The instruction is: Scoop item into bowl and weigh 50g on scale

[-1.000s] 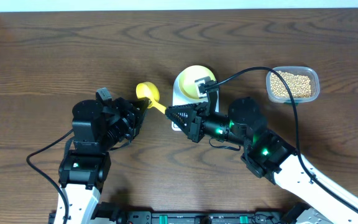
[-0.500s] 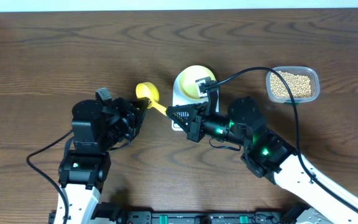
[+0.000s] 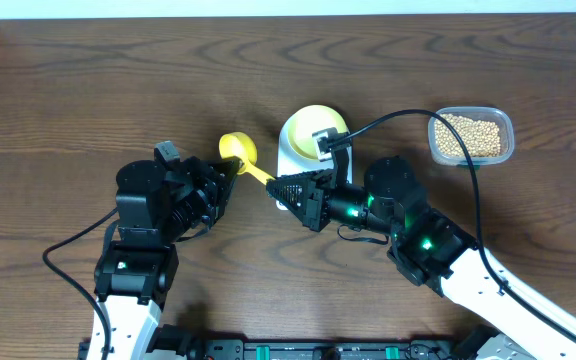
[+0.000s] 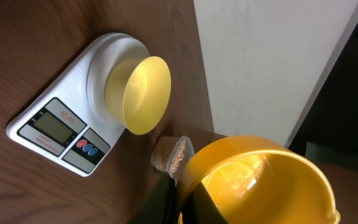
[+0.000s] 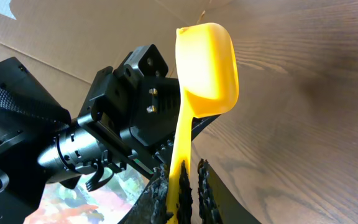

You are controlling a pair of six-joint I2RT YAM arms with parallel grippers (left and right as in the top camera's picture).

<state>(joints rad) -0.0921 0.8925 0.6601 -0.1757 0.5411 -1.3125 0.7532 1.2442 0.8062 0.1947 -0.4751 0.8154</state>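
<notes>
The yellow scoop (image 3: pixel 238 149) is empty and held above the table, left of the scale. My left gripper (image 3: pixel 230 170) is shut on the rim of its cup (image 4: pixel 260 180). My right gripper (image 3: pixel 276 186) is part open around the end of its handle, which runs up between the fingers (image 5: pixel 180 193) to the cup (image 5: pixel 207 68). The pale yellow bowl (image 3: pixel 313 125) stands empty on the white scale (image 3: pixel 286 158); both show in the left wrist view, the bowl (image 4: pixel 138 93) on the scale (image 4: pixel 48 118). The beans (image 3: pixel 471 137) lie in a clear tub at the far right.
The clear tub (image 3: pixel 508 130) stands right of the scale, and is small behind the scoop in the left wrist view (image 4: pixel 169 155). A black cable (image 3: pixel 408 113) arcs over the table from the right arm. The left arm's body (image 5: pixel 117 118) fills the space behind the scoop.
My right gripper has not visibly moved along the scoop handle. The scoop, the left gripper, the bowl and the scale have not visibly moved.
</notes>
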